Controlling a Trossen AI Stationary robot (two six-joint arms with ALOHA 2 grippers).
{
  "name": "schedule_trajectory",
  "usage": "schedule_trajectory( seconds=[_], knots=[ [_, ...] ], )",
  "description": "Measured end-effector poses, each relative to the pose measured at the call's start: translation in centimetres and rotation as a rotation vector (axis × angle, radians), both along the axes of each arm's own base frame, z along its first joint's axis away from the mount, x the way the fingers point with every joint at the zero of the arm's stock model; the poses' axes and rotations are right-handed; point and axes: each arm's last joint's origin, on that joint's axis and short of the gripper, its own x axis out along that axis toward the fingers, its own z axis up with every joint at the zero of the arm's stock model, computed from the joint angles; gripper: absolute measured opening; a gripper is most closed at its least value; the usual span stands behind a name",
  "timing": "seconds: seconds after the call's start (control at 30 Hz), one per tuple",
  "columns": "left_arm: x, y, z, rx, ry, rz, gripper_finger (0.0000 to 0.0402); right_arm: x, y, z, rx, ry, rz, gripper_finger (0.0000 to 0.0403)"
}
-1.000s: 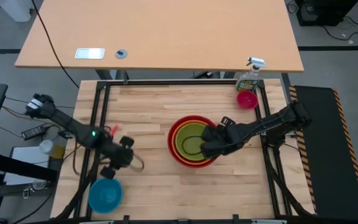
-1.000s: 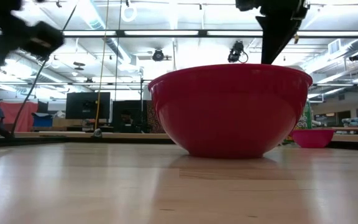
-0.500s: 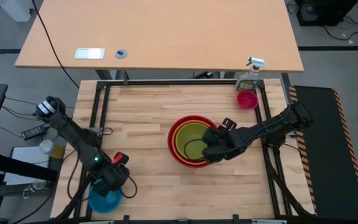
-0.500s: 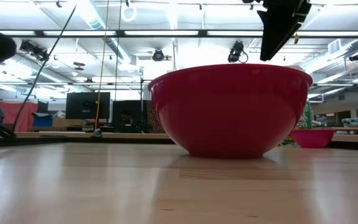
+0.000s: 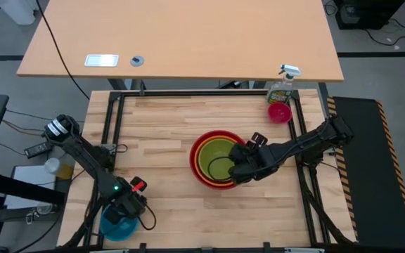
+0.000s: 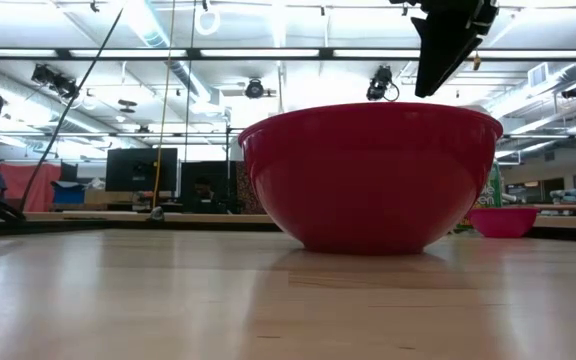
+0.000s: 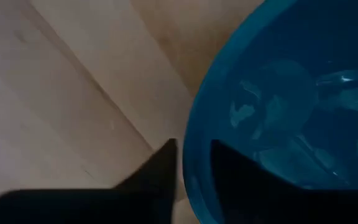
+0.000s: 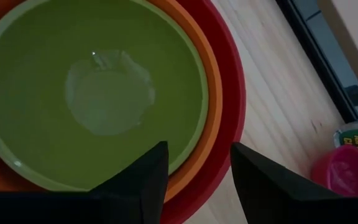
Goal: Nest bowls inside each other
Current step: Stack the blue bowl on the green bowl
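Note:
The blue bowl (image 5: 112, 229) stands on its base at the table's near left corner, and my left gripper (image 5: 127, 213) points down onto its far rim, still part open around it. Near the table's middle, the red bowl (image 5: 197, 169) holds the orange bowl (image 5: 204, 139), with the lime green bowl (image 5: 213, 156) inside that. My right gripper (image 5: 235, 169) hovers open above the right rim of this stack; its fingers (image 8: 143, 176) touch nothing. The small pink bowl (image 5: 279, 112) stands at the far right. My left gripper has the blue bowl's rim (image 7: 194, 163) between its two fingers, one finger (image 7: 161, 167) outside the wall and the other (image 7: 235, 171) inside the bowl. The fingers come from above, pointing down. The bowl rests on the table.
A clear spray bottle (image 5: 283, 86) stands just behind the pink bowl at the far right corner. A black frame (image 5: 114, 126) runs along the table's sides. Bare wood lies between the blue bowl and the stack.
My left gripper has swung toward the table's near edge and gone down, ending over the blue bowl's rim. The blue bowl has stayed where it was.

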Motion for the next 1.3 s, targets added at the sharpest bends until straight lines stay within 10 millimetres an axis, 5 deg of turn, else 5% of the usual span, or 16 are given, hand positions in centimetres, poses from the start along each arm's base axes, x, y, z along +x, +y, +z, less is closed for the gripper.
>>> schedule_trajectory(
  seconds=[0.13,0.27,0.47,0.73,0.97,1.13,1.3],
  knots=[
    [0.1,-0.1,0.0,-0.016,0.019,0.006,0.0017,0.0,0.0,0.0,0.001,-0.002,-0.003,0.0180],
    [0.9,0.0,0.7,-0.015,0.000,0.049,0.0027,0.0,0.0,0.0,0.001,-0.002,-0.005,0.0180],
    [5.0,1.8,4.2,-0.048,-0.135,0.132,0.0018,0.1,-0.7,0.0,0.030,0.022,-0.026,0.0180],
    [10.2,9.7,10.2,0.013,-0.387,0.281,0.0027,-2.9,-1.0,1.5,-0.076,0.095,-0.088,0.0171],
    [14.2,17.0,14.6,-0.139,-0.731,0.585,0.0029,-5.0,-0.8,4.0,-0.078,-0.041,-0.073,0.0163],
    [16.5,20.5,14.1,-0.149,-0.847,0.697,0.0030,-5.3,-0.8,4.7,-0.085,-0.124,-0.067,0.0162],
    [19.9,22.0,11.4,-0.135,-0.835,0.737,0.0031,-5.3,-1.1,4.8,-0.105,-0.144,-0.093,0.0161]
  ],
)
